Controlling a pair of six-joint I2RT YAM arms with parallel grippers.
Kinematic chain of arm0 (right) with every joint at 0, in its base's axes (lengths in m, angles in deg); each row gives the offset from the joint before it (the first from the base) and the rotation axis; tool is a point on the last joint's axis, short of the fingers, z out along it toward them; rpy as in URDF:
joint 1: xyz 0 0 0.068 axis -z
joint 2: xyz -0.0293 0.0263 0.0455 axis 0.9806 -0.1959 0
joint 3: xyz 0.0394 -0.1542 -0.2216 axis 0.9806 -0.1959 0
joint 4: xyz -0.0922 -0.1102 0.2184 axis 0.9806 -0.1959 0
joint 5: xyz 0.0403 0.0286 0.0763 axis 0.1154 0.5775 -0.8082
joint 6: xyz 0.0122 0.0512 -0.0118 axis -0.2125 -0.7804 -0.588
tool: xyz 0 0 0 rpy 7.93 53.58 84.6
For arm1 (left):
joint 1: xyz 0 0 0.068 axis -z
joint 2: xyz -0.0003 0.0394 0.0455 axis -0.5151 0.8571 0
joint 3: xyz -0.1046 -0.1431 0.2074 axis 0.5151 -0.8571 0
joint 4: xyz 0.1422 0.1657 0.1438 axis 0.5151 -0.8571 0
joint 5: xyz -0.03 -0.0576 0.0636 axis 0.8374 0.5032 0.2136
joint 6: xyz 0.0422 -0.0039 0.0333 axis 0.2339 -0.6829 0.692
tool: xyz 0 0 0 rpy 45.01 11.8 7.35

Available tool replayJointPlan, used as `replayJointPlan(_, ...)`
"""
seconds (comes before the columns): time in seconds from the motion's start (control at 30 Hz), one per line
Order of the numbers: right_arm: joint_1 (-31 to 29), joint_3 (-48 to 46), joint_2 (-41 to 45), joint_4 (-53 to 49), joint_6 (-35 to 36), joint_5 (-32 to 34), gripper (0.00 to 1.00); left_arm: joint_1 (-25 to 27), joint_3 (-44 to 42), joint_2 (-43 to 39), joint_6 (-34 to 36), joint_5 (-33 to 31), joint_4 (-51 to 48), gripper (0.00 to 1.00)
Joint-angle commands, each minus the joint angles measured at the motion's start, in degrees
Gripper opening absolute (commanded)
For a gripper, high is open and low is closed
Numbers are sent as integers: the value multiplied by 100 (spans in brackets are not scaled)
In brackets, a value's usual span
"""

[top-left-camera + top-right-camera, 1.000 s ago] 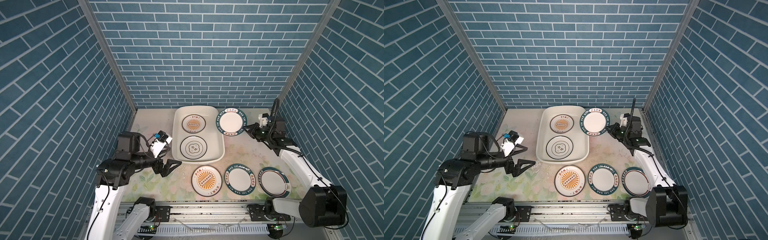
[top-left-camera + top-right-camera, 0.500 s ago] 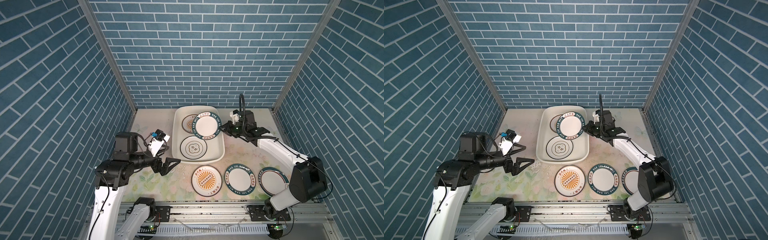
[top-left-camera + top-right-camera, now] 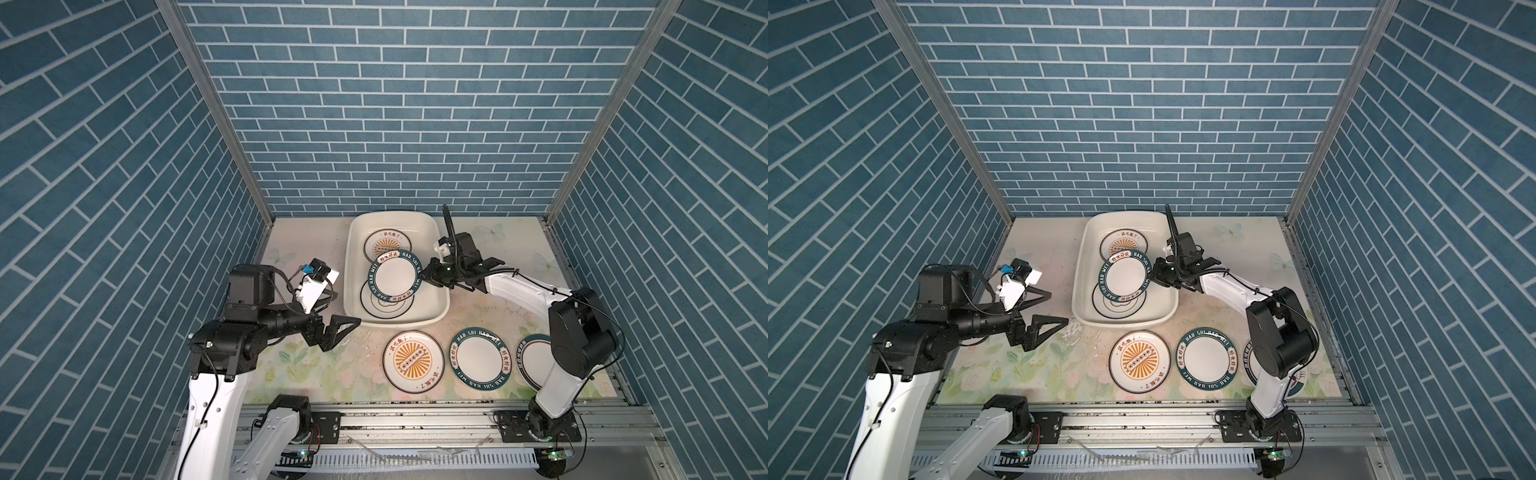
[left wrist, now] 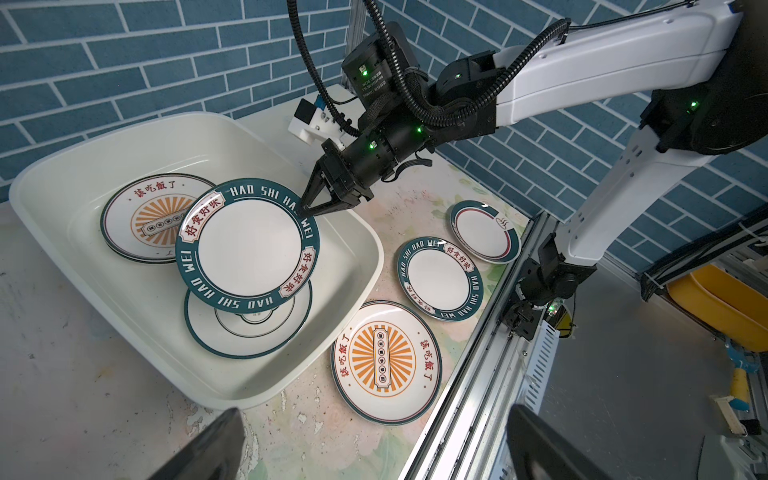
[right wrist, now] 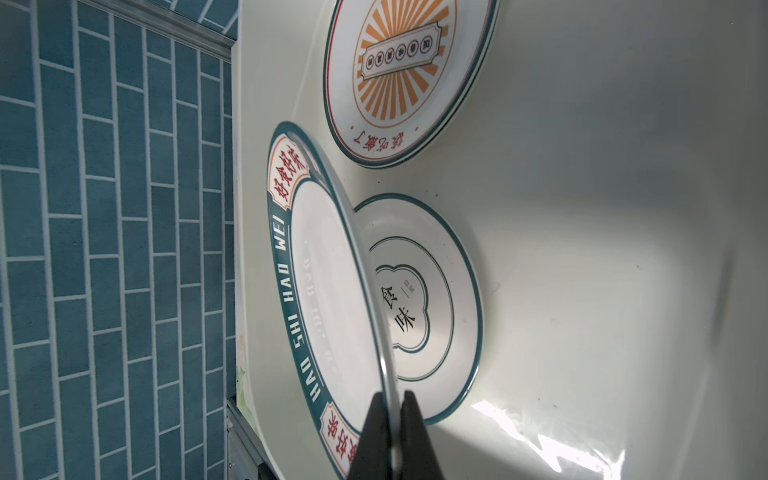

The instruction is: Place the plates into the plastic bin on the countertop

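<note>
In the right wrist view a teal plate point(image 5: 324, 291) is pinched at the rim by the right claw point(image 5: 392, 399) over the bin point(image 5: 582, 208) — the left claw point(image 3: 1059, 308) is spread, empty.

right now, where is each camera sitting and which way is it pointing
Top views: high over the near rail, looking down toward the back wall at the countertop and plastic bin; left arm and right arm both show.
Left wrist: beside the bin, facing across it at the right gripper; the left gripper shows as two open fingers.
Right wrist: over the bin, looking along the teal-rimmed plate into it; its fingertips pinch that plate's rim.
Shared: both wrist views show that plate, the cloud-emblem plate and the bin's sunburst plate.
</note>
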Motion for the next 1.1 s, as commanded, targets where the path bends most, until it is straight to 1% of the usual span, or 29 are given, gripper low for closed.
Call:
replayJointPlan(0.0, -121, 281, -219, 106, 132, -111, 0, -35, 103, 3, 31, 65, -11, 100)
replayJointPlan(0.2, -182, 373, -524, 121, 129, -280, 0, -29, 108, 79, -13, 102, 55, 100)
replayJointPlan(0.53, -188, 305, -746, 125, 174, -401, 0, -29, 84, 93, -20, 160, 73, 100)
replayJointPlan(0.7, -184, 133, -832, 420, 58, -445, 0, -29, 210, 109, 83, 67, -37, 100)
replayJointPlan(0.83, -184, 224, -963, 370, 39, -502, 0, -29, 237, 90, 100, 48, -68, 99)
replayJointPlan(0.97, -183, 267, -1037, 324, 67, -549, 0, -37, 322, 69, 119, -133, -79, 100)
replayJointPlan(1.07, -184, 291, -1083, 276, 65, -598, 0, -64, 393, 100, 138, -83, -114, 100)
